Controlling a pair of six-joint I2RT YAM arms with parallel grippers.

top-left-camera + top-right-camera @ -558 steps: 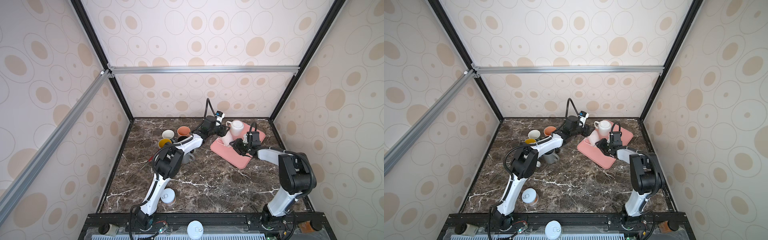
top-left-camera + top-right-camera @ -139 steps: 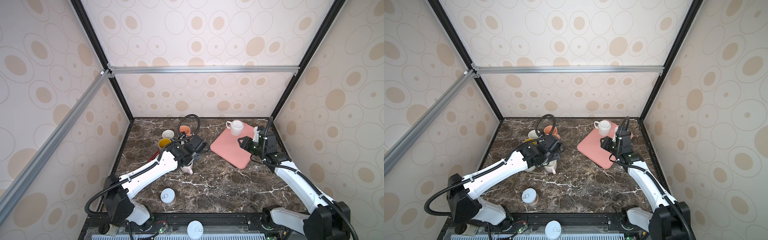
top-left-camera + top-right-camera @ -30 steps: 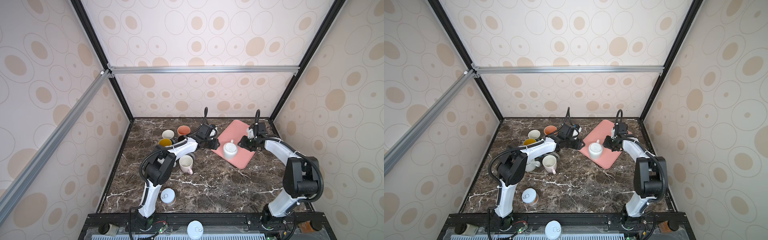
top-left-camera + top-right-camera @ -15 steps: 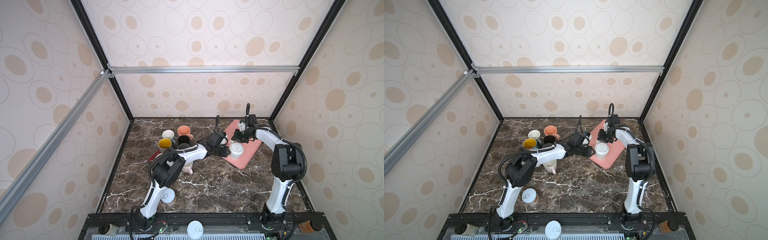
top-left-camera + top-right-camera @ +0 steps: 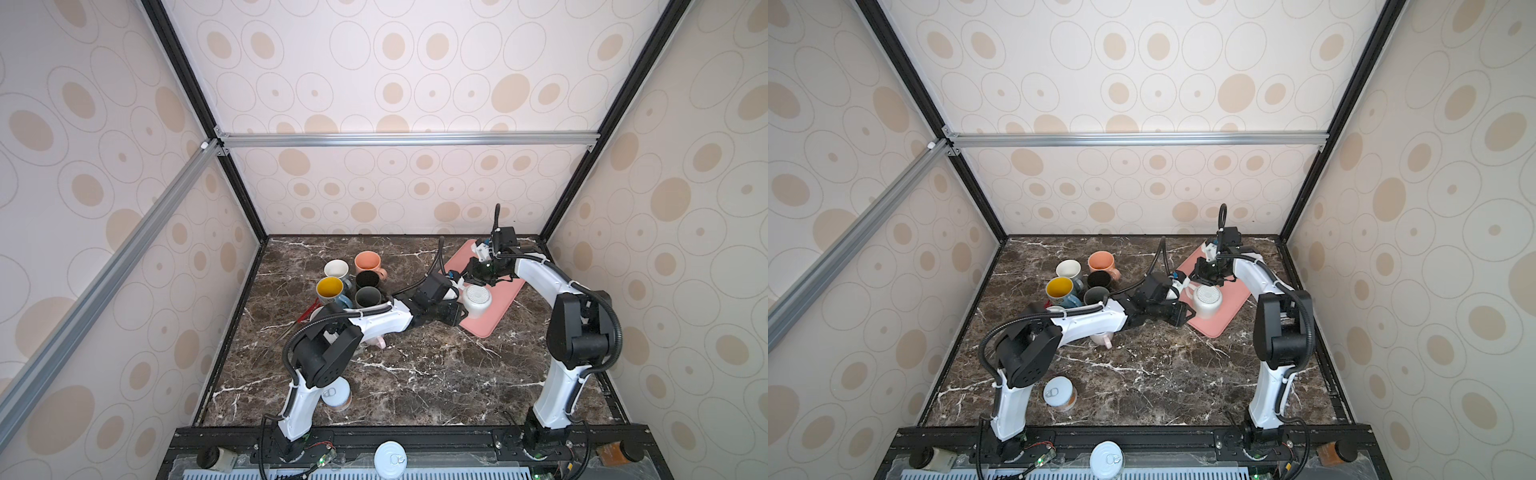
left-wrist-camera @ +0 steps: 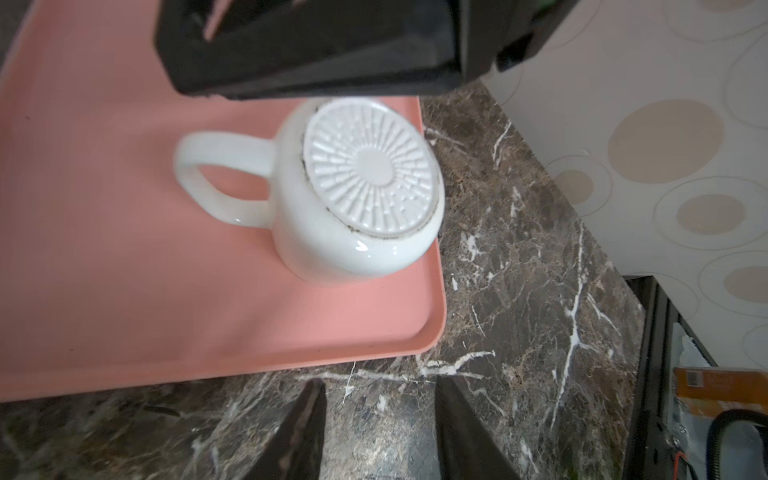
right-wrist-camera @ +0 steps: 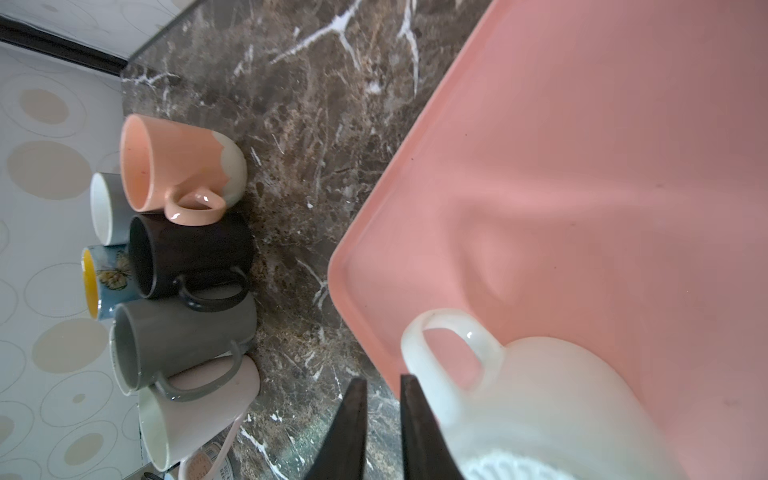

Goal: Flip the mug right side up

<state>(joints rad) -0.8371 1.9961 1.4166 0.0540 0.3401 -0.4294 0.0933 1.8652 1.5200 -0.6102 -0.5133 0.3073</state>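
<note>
Left pincer (image 6: 379, 388) had pushed in beside the upside-down mug (image 5: 477, 300) on the tray (image 5: 505, 291), released and empty, right pincer (image 7: 383, 380) nearly clenched by its handle (image 6: 224, 147).

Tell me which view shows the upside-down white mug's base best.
Left wrist view: the white mug sits inverted on the pink tray, ribbed base sharp and facing the camera. Both top views show the mug small. The right wrist view shows mainly its blurred handle and side.

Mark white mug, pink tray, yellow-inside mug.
white mug (image 6: 370, 178), left wrist view, ribbed base.
pink tray (image 6: 104, 270), left wrist view, bare floor.
yellow-inside mug (image 5: 329, 287), a top view, yellow interior.
</note>
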